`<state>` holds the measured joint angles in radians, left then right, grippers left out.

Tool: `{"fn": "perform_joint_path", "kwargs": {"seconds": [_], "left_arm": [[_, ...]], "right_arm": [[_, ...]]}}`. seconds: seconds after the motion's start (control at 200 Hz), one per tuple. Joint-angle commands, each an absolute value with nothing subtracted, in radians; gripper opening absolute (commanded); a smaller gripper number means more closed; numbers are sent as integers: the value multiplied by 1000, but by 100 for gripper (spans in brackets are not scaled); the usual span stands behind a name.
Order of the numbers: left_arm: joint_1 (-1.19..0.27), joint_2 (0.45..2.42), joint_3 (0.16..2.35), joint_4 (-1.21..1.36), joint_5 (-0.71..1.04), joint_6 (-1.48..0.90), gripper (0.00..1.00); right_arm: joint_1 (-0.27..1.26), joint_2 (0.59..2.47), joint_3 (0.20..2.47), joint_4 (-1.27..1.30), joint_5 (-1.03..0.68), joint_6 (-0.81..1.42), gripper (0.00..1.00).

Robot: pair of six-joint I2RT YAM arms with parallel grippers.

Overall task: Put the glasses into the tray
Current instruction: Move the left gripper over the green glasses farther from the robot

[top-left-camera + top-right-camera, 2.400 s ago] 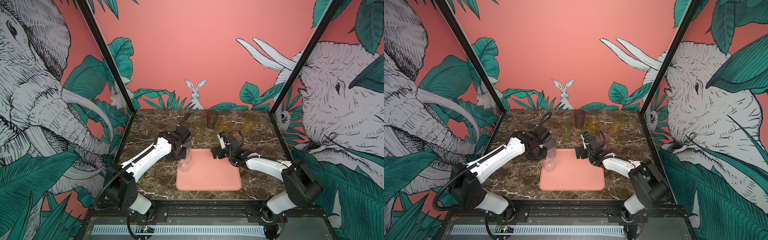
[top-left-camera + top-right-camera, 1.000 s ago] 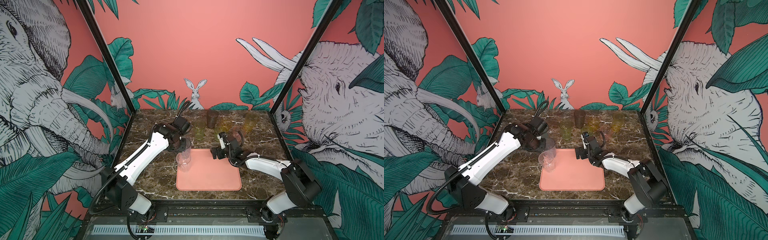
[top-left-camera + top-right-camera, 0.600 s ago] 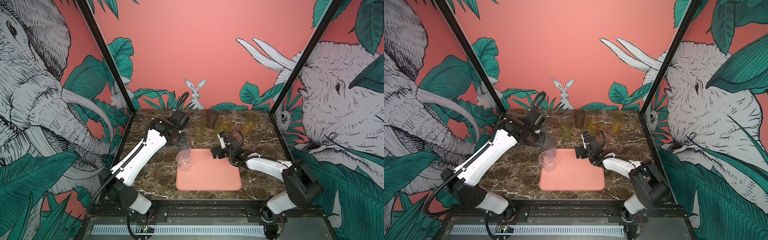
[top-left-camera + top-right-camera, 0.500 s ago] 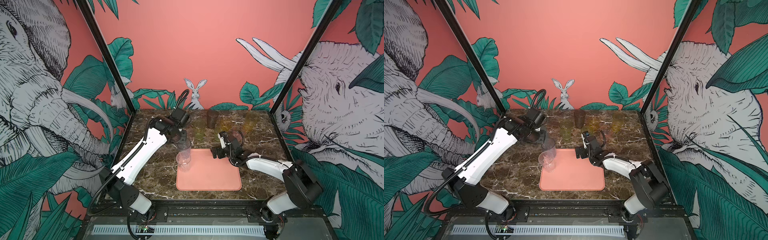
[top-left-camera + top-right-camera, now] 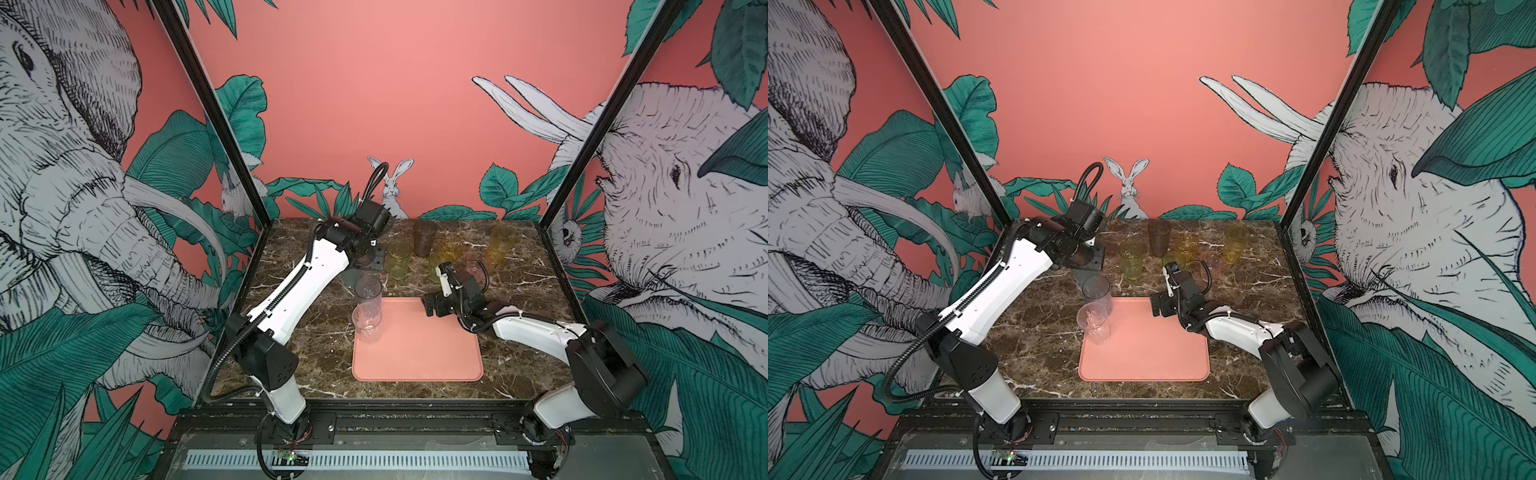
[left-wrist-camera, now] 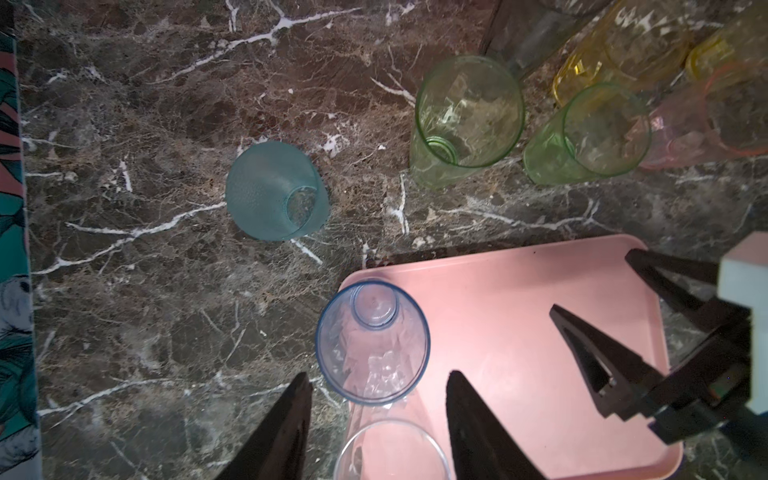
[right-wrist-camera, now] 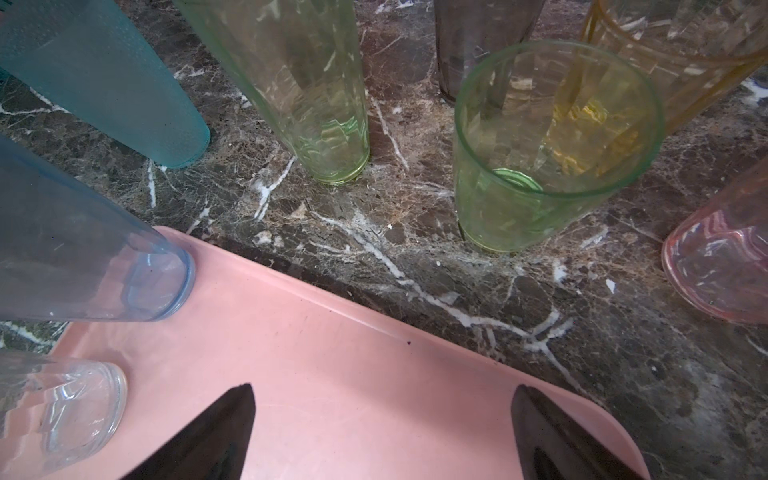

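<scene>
The glasses (image 5: pixel 368 291): two stand in the tray (image 5: pixel 424 357), others wait on the desk (image 5: pixel 324 357). The left fingers (image 6: pixel 286 424) and right fingers (image 7: pixel 208 436) hang open, empty. Next, maybe grab another glass (image 6: pixel 270 191).

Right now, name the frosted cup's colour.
Teal blue-green; the frosted cup shows best in the left wrist view.

Both top views look down from high in front over the whole marble table (image 5: pixel 328 345); wrist cameras, close above, share a corner of the tray (image 6: pixel 519 311).
</scene>
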<state>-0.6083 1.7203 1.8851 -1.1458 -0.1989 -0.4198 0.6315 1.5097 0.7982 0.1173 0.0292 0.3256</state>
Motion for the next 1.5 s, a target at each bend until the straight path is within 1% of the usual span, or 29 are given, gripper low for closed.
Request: {"fn": "perform_joint_path", "kwargs": {"seconds": [0.0, 0.095, 0.31, 0.475, 0.65, 1.085, 1.276, 1.396, 1.491], "left_arm": [[-600, 1740, 1913, -1081, -167, -397, 68], [-598, 1759, 1898, -1026, -190, -370, 77], [-577, 1805, 1904, -966, -172, -362, 85], [-568, 1828, 1896, -900, -123, -335, 99], [-542, 1865, 1910, -863, -113, -350, 99], [-502, 2035, 2026, -867, -77, -396, 99], [-491, 2087, 2059, -856, -12, -409, 99], [-487, 2122, 2084, -857, 21, -426, 96], [-487, 2141, 2102, -861, 24, -430, 95]], "right_arm": [[638, 1486, 784, 160, 45, 327, 98], [638, 1485, 785, 157, 45, 328, 98], [638, 1476, 790, 138, 63, 315, 98], [637, 1470, 792, 127, 66, 310, 99], [638, 1467, 795, 119, 74, 308, 99], [638, 1477, 802, 115, 66, 308, 99], [638, 1486, 808, 112, 56, 314, 99], [637, 1480, 808, 110, 56, 315, 99], [638, 1477, 806, 110, 57, 314, 99]]}}
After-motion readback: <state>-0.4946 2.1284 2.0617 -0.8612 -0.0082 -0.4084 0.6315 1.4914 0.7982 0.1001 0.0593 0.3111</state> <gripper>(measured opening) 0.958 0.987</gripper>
